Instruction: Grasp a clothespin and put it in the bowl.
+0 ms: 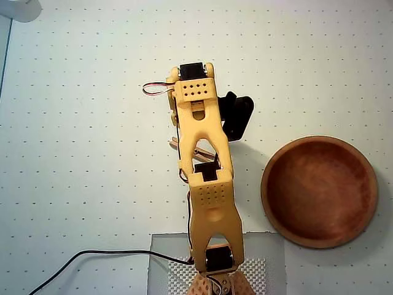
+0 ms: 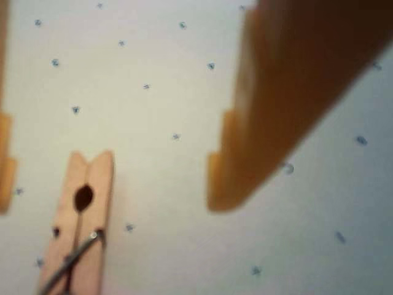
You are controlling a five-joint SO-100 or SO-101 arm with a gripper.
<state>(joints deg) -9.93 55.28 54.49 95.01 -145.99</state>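
Observation:
The clothespin (image 2: 80, 227) is light-tan wood with a metal spring and lies flat on the dotted white table. In the wrist view it sits low on the left, between the fingers and much nearer the left one. My gripper (image 2: 113, 200) is open, with one orange finger (image 2: 276, 110) at the right and the other just showing at the left edge. From overhead, the clothespin's tip (image 1: 174, 145) pokes out left of the yellow arm (image 1: 206, 184) and more of it shows through an opening in the arm, which hides the gripper. The reddish-brown wooden bowl (image 1: 319, 236) stands empty to the right of the arm.
A grey mat (image 1: 270, 258) lies under the arm's base at the bottom edge. A black cable (image 1: 92, 253) runs off to the lower left. A white object (image 1: 21, 9) sits in the top left corner. A black wrist part (image 1: 238, 114) juts out right of the arm.

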